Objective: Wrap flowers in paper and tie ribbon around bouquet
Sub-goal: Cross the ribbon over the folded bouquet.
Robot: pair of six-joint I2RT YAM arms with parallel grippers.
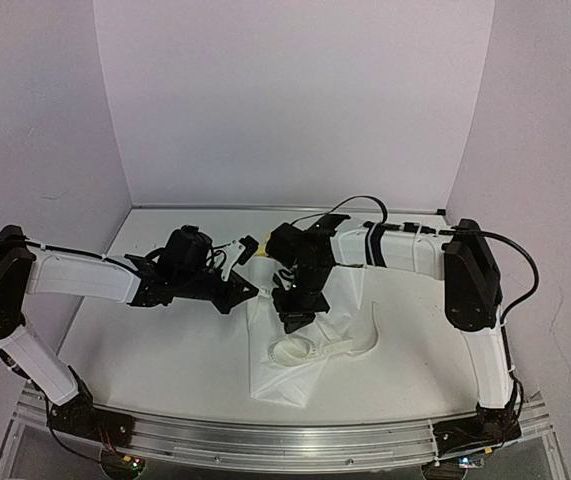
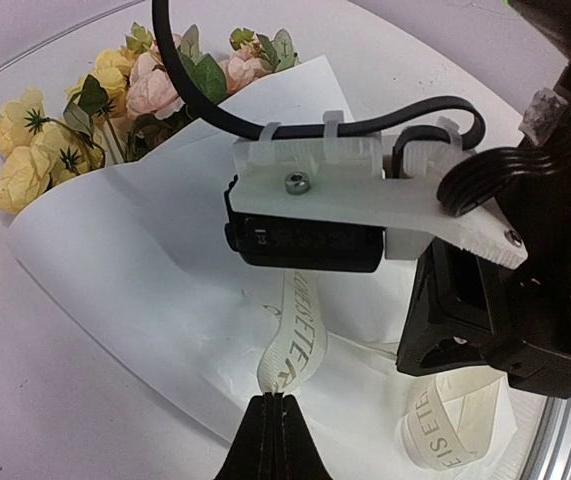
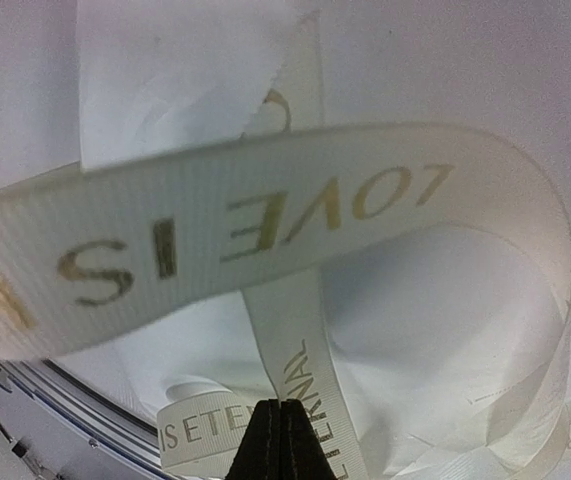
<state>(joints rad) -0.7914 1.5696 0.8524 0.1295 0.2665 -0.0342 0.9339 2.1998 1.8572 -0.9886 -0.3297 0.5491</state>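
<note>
White paper bouquet lies near-to-far, flowers at far end.

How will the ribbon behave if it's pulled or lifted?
Probably floppy yet slightly springy: the ribbon arches in open loops. Likely very light: a thin, narrow strip lying over the paper. Possibly a little rough, since its surface looks ribbed.

— What's everything sitting on?
— A white table, with a metal rail running along its near edge.
— And what's lying on it?
— The paper, folded around the flowers, flat near the middle. The yellow and pink blooms stick out at the far end and rest on the tabletop.
— Anything else?
— The ribbon, in loose loops on top of the paper, with one curl trailing off to the right.
</note>
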